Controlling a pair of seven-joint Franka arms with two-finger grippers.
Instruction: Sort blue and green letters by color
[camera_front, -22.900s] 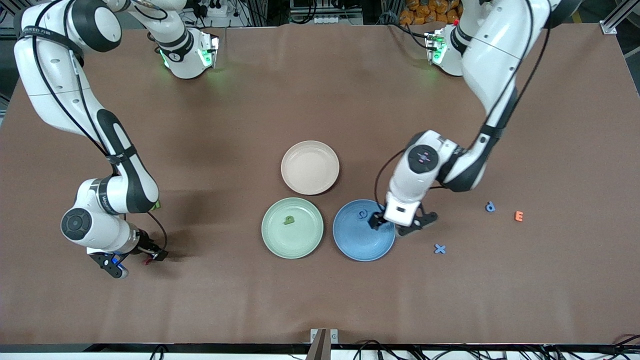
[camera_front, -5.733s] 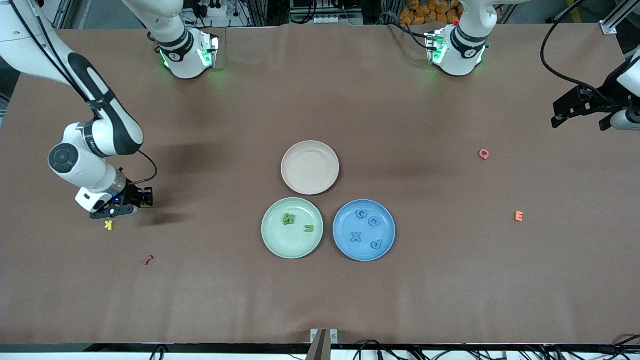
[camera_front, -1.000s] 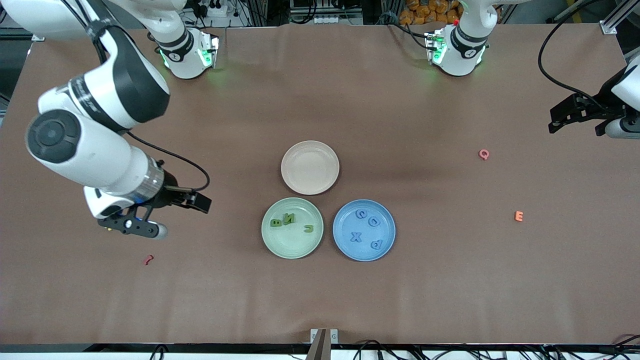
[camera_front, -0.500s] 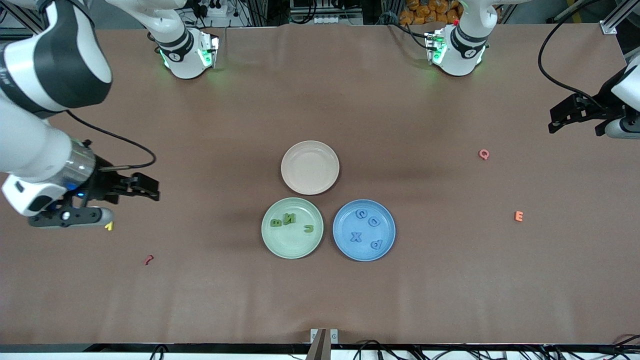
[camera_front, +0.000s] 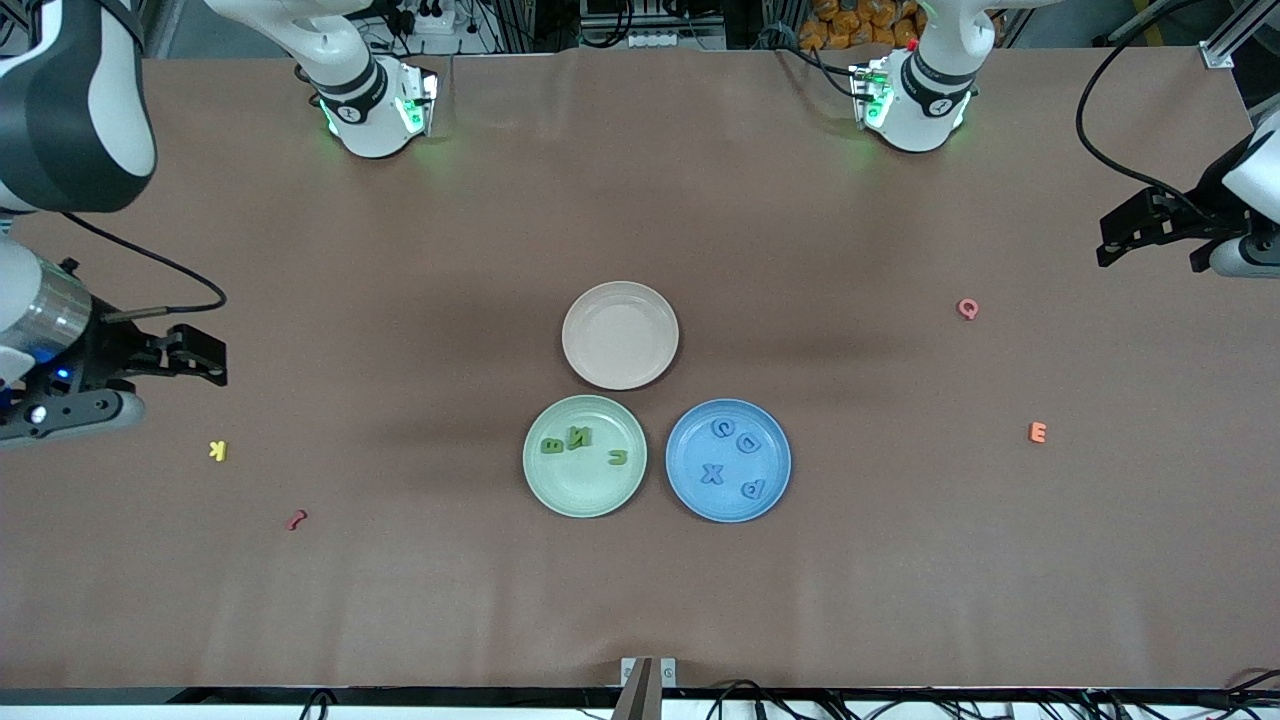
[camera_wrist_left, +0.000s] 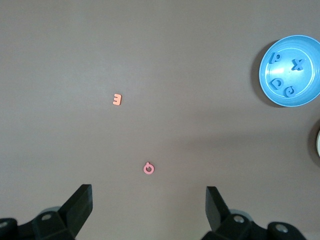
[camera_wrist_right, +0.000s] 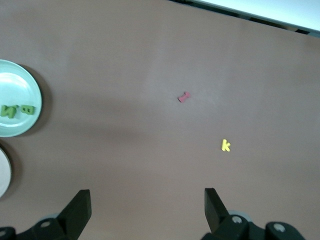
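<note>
**Right arm pulls back from the plates**

Since half a second ago the right gripper (camera_front: 150, 385) has swung away toward its own end of the counter (camera_front: 640, 600), jaws apart and empty, above the yellow K (camera_front: 218, 451). The left gripper (camera_front: 1150, 232) waits at the other end, jaws apart.

The green plate (camera_front: 585, 492) holds three green letters (camera_front: 553, 445): B, N and u. The blue plate (camera_front: 727, 505) holds four blue letters (camera_front: 712, 474): C, D, X and P. The beige plate (camera_front: 620, 335) is bare.
</note>
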